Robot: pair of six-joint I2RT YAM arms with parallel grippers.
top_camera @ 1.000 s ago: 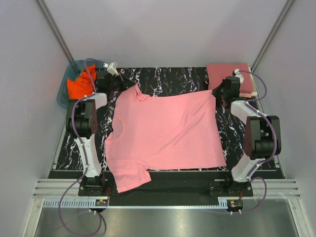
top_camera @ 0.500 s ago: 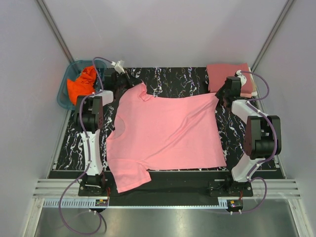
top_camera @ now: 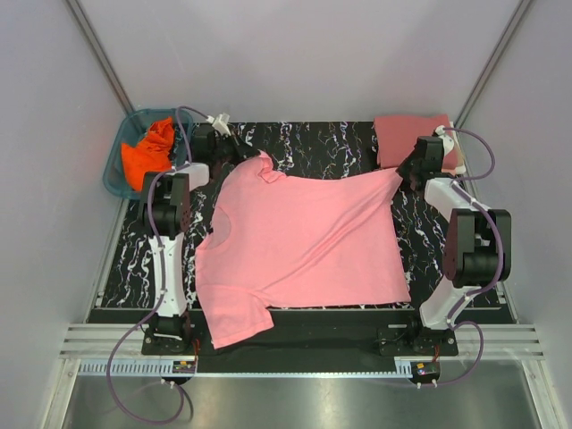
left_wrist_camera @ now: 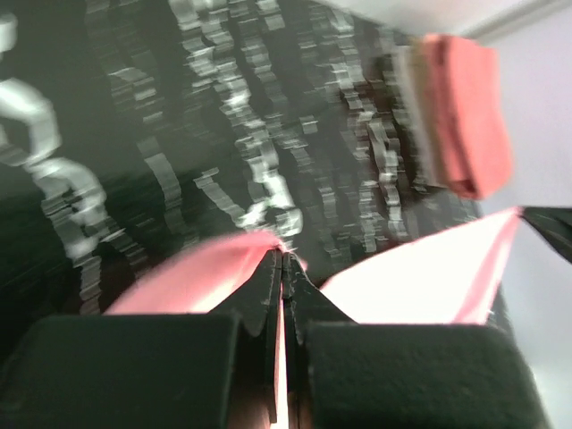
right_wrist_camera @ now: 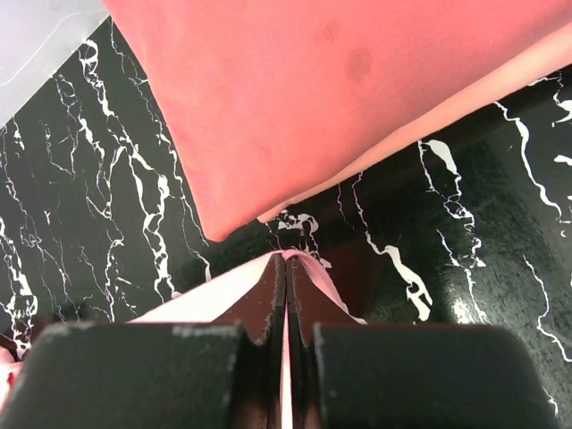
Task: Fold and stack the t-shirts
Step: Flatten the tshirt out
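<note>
- Light pink t-shirt (top_camera: 299, 241) spread over the middle of the black marbled surface (top_camera: 322, 143), collar to the left, hem to the right.
- Left end effector (top_camera: 239, 154) closed tight on the far sleeve of that shirt, cloth pinched between both fingertips in the left wrist view (left_wrist_camera: 281, 264).
- Right end effector (top_camera: 407, 170) likewise clamped on the far hem corner, a thin fold of pink held at the tips (right_wrist_camera: 286, 261).
- Far edge of the shirt drawn into a nearly straight line between the two grips.
- Near sleeve reaching past the near edge of the surface, between the arm bases.
- Bare strip of surface along the far edge, between the two grips; another along the right, beside the hem.
- Little room on the left, the collar side close to the left arm.
- Folded rose-red t-shirt (top_camera: 409, 134) at the far right corner, just beside the right end effector.
- Orange t-shirt (top_camera: 147, 152) crumpled in the teal basket (top_camera: 114, 174), off the far left corner.
</note>
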